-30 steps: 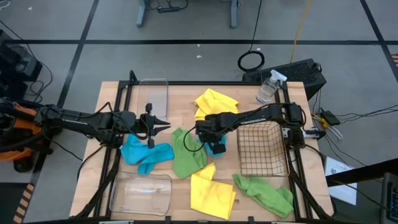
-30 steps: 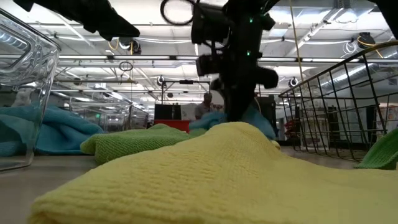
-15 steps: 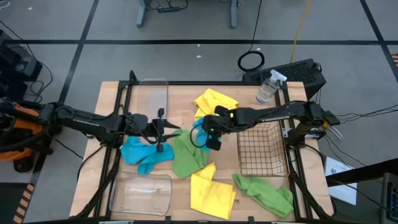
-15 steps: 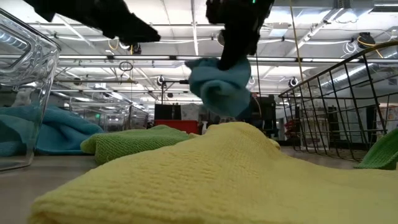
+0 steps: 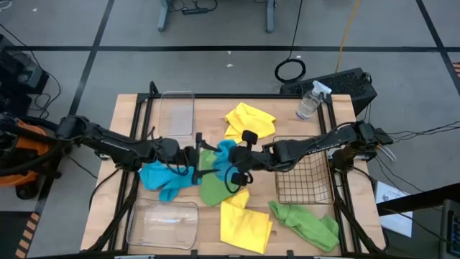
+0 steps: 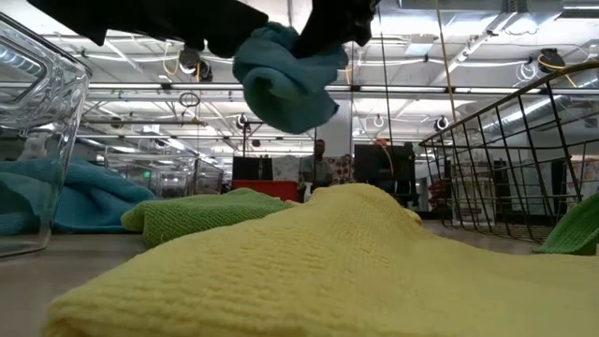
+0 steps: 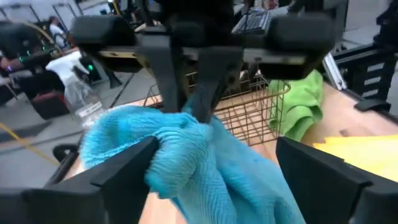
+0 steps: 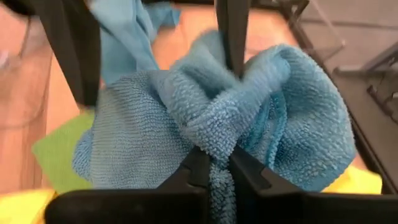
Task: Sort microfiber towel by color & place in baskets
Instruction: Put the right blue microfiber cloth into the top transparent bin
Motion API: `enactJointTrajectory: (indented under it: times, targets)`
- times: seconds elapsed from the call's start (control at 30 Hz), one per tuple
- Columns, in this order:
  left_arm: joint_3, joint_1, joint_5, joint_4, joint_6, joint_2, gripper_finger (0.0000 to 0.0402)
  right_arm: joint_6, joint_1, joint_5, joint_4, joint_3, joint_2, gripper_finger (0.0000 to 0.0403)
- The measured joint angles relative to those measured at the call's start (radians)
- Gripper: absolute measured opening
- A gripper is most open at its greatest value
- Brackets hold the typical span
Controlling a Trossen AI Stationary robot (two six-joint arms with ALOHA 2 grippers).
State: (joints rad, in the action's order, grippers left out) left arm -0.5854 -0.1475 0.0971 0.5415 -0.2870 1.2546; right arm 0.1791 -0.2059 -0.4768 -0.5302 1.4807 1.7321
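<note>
A blue microfiber towel hangs bunched in the air over mid-table, with my right gripper shut on it. My left gripper is open and faces it from the left, one finger on each side of the bunch. On the table lie a second blue towel, a green one, a yellow one at the far side, a yellow one near the front and a green one at the near right. The baskets are two clear tubs and a wire basket. My left gripper: one finger stands at the edge of the bunched towel, but I cannot tell whether it touches. My right gripper pinches a bunched fold of the blue towel between its two fingers, coming in at a downward slant from the table's right. Several layers are gathered there. The towel is lifted clear of the table and bulges around the fingers.
A clear spray bottle stands at the far right corner. In the low view the near yellow towel fills the foreground, with the green one behind it. Both arms meet over mid-table.
My right gripper has lifted the blue towel clear of the table and carried it up and toward the table's left. My left gripper has moved right toward it and has opened, so that its fingers now stand on either side of the towel.
</note>
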Motion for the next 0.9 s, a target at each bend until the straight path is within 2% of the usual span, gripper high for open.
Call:
enactJointTrajectory:
  times: [0.33, 0.63, 0.73, 0.9]
  targets:
    - [0.0, 0.004, 0.178, 0.043, -0.141, 0.064, 0.0339, -0.067, 0.017, -0.002, 0.065, 0.0, 0.0, 0.0027]
    - [-0.001, 0.015, 0.14, -0.008, -0.167, 0.064, 0.03, -0.113, 0.015, 0.015, 0.08, 0.0, 0.0, 0.0029]
    - [-0.001, 0.021, 0.135, -0.035, -0.175, 0.064, 0.0279, -0.116, 0.017, 0.07, 0.095, 0.0, 0.0, 0.0029]
    - [-0.001, 0.023, 0.067, -0.039, -0.225, 0.064, 0.023, -0.096, 0.023, 0.142, 0.101, 0.0, 0.0, 0.0029]
